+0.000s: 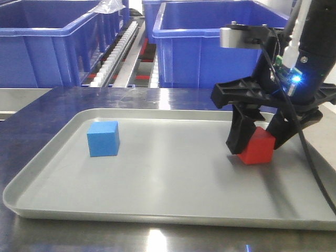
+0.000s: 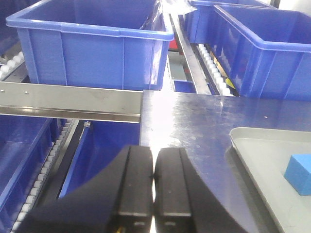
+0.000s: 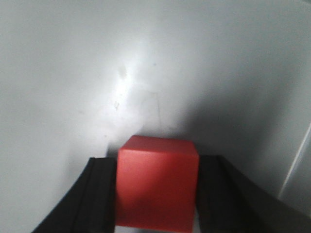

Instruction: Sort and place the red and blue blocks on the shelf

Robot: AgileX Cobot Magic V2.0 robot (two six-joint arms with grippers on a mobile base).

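Matte red block [image 1: 257,147]; smooth, faintly glossy tray [image 1: 173,173]

On the grey tray [image 1: 173,178], a red block [image 1: 258,147] lies by the right edge, a blue block [image 1: 103,138] by the left; the bins [image 1: 210,58] are dark blue.

Left end effector [image 2: 153,165], fingers slightly apart, blue block [image 2: 300,174] on tray [image 2: 262,160], blue bins [image 2: 92,43] behind

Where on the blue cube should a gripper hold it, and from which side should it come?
Grip the blue cube on two opposite vertical faces, coming from above: it sits flat on the tray, its sides are flat and parallel, and nothing stands close around it.
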